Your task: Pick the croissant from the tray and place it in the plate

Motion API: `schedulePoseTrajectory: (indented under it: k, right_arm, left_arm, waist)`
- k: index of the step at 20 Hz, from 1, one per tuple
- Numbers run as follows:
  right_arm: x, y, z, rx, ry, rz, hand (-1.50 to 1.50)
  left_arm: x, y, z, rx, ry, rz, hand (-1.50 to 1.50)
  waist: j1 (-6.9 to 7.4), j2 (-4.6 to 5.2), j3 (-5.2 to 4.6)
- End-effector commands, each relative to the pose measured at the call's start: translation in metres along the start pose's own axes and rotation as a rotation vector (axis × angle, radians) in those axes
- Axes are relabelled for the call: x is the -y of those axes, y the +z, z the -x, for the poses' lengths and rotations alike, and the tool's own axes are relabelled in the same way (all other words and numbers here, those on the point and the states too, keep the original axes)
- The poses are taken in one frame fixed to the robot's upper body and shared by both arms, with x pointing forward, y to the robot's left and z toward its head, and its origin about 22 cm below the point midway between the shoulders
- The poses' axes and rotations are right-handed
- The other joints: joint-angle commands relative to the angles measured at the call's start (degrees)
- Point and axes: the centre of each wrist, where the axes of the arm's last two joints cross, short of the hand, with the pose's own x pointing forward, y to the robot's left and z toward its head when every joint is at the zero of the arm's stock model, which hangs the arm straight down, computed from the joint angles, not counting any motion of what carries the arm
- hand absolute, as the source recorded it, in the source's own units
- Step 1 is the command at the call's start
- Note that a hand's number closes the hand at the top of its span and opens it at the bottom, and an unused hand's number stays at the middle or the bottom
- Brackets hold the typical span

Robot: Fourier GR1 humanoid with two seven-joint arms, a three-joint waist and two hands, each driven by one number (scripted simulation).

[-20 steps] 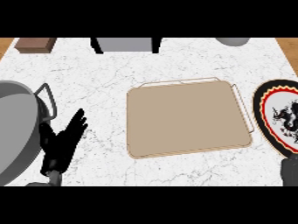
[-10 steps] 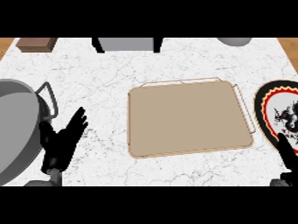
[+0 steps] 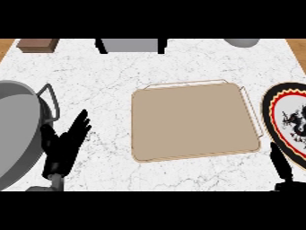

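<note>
Tray lay bare on desk; plate beside it. Left hand spread; right hand fingers indeterminate.

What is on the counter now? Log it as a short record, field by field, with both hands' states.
tray: tan tray at the counter's middle, nothing visible on it
croissant: not visible in this view
plate: black-rimmed plate with a dragon design, right of the tray, partly cut by the edge
pan: large grey pan at the left edge
left robot hand: open, fingers straight, between pan and tray
right robot hand: only a dark part shows below the plate; state unclear
far edge: brown block, grey objects
</note>
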Motion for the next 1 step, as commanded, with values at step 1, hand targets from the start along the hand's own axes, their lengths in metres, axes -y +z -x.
schedulePoseTrajectory:
  k: [1]
  right_arm:
    - [0.0022, 0.0097, 0.0016, -0.026, -0.037, -0.016, -1.5]
  left_arm:
    - [-0.016, 0.0018, 0.0074, 0.015, 0.012, -0.026, 0.0]
  waist:
    - [0.06, 0.02, -0.06]
